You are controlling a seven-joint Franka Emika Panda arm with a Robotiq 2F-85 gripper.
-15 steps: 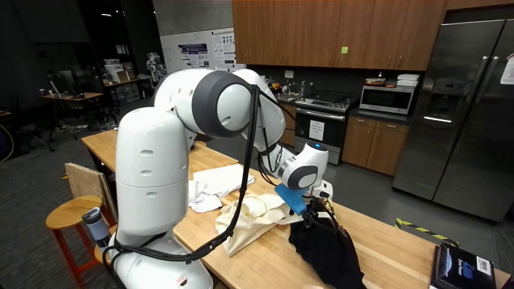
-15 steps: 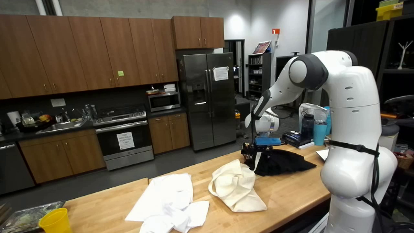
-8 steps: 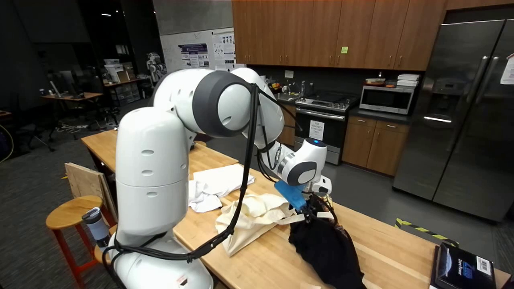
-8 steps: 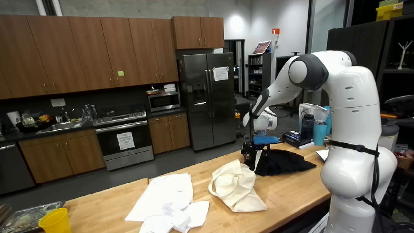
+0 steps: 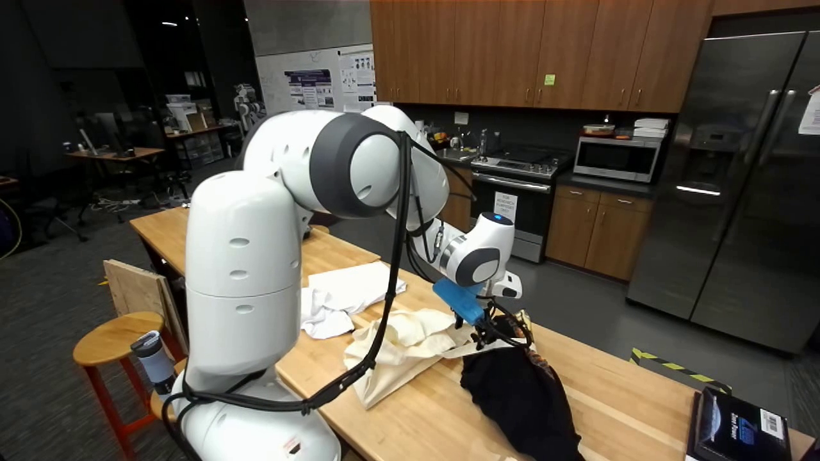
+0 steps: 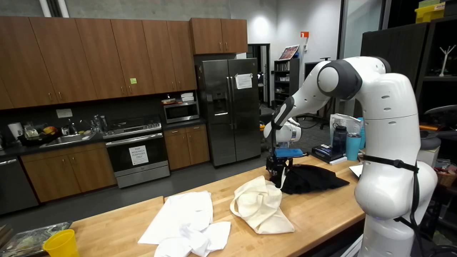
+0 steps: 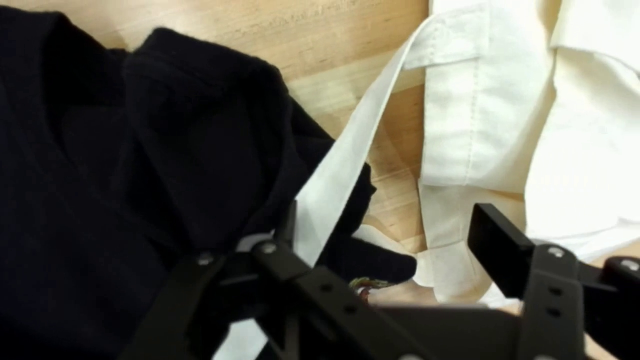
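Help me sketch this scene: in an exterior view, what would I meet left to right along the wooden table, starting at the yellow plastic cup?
Yellow plastic cup, rumpled white cloth, cream fabric bag, crumpled black cloth, light-blue cylindrical tumbler.

Franka Panda arm (image 5: 359, 168): the upper arm (image 5: 242, 256) stands close to upright above the base (image 5: 266, 426). The elbow (image 6: 339, 79) is bent and forms the top of the arm. The forearm (image 6: 309, 94) slopes down from it to the wrist (image 5: 479, 264), where a blue light (image 5: 497, 217) is lit. A blue block (image 6: 288, 152) is mounted just above the Robotiq gripper (image 7: 392, 228), which points downward in both exterior views. Its fingers (image 7: 500, 250) stand wide apart in the wrist view. Black cables (image 5: 387, 298) run outside the arm from base to wrist.
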